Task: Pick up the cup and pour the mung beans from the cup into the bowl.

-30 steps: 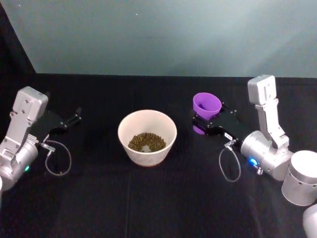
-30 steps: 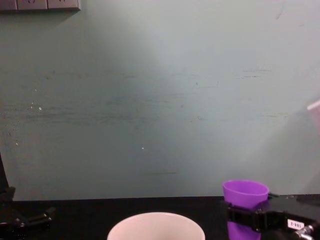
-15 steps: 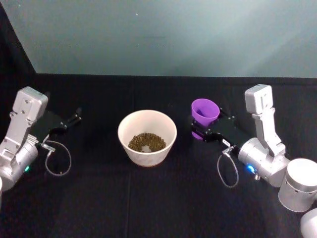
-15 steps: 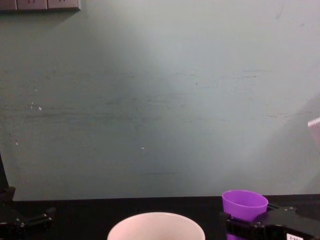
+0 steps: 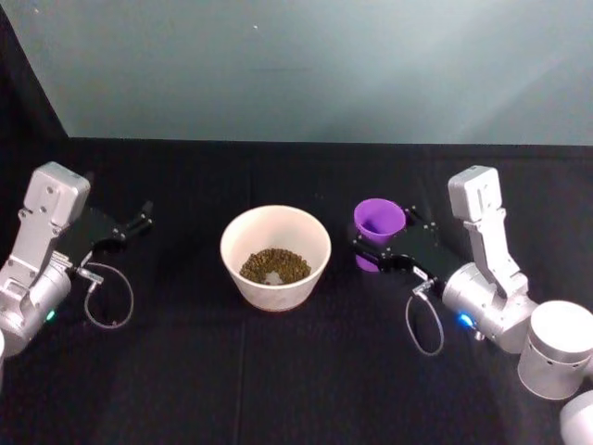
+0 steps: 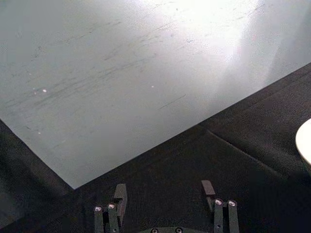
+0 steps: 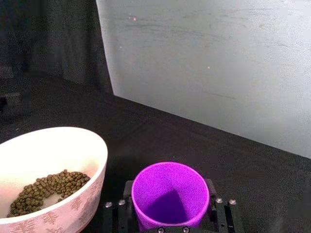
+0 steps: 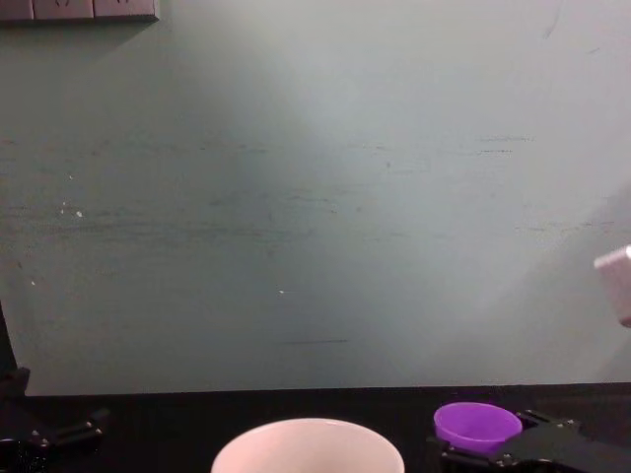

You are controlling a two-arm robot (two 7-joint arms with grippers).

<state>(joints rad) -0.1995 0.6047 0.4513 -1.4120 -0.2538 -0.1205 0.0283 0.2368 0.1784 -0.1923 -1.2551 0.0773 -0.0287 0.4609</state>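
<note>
Cup (image 5: 379, 221), purple and upright, sits let go between the opening jaws of the right gripper (image 5: 372, 248), one black finger on each side of its wall; the right wrist view shows its inside empty. It stands just beside the bowl (image 5: 275, 256), on the bowl's right, near the middle of the black table (image 5: 278, 371). Mung beans (image 5: 274, 266) lie in the bowl's bottom. The left gripper (image 5: 139, 220) hovers near the table's left edge, well apart from the bowl, its jaws spread wide and holding nothing.
</note>
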